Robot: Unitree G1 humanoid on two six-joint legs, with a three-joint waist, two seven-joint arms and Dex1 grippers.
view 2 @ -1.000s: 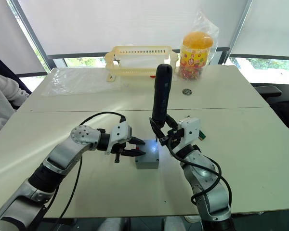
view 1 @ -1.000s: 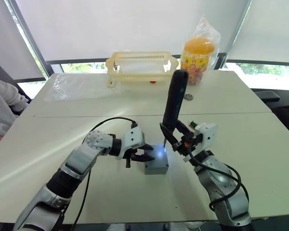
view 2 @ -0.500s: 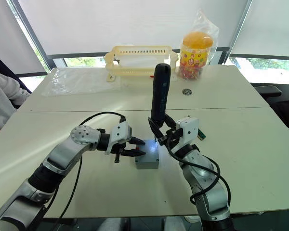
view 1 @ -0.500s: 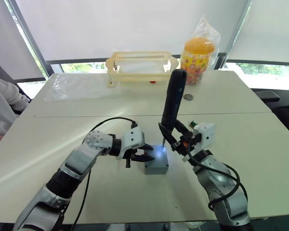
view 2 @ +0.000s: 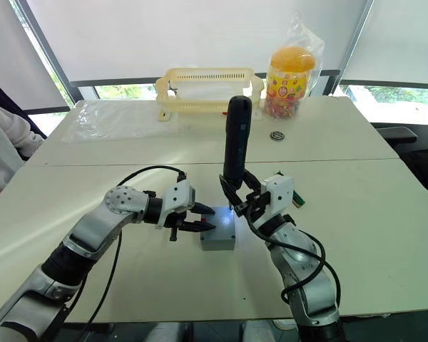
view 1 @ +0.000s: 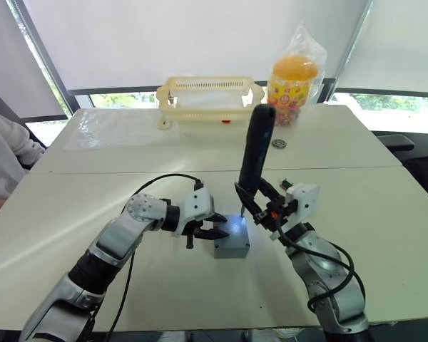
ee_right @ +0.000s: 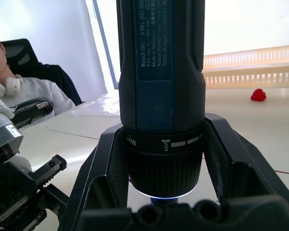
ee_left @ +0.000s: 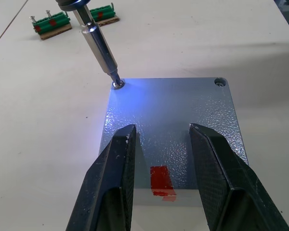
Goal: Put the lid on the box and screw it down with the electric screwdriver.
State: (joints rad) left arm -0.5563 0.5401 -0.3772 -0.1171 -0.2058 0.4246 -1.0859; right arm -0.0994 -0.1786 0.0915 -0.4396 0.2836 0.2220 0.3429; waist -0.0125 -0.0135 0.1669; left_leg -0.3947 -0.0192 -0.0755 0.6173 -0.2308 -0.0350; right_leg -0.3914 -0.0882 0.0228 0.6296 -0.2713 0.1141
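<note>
Since the earlier frames little has changed: the screwdriver (view 1: 257, 153) has tipped very slightly, nothing else moved. The right jaws (view 1: 255, 203) stay clamped on it, long axis near upright, bit down in a far corner screw of the lid (ee_left: 173, 125). The left jaws (ee_left: 163, 139) stand apart over the lid's left edge, which sits on the box (view 1: 232, 241).

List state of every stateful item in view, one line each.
lid: seated on the box, bit in one corner screw hole.
box: closed, upright on the table.
electric screwdriver: near upright, tip light on, bit on the corner screw.
left gripper: open, fingers over the lid.
right gripper: shut on the screwdriver.
candy jar: capped, bagged.
</note>
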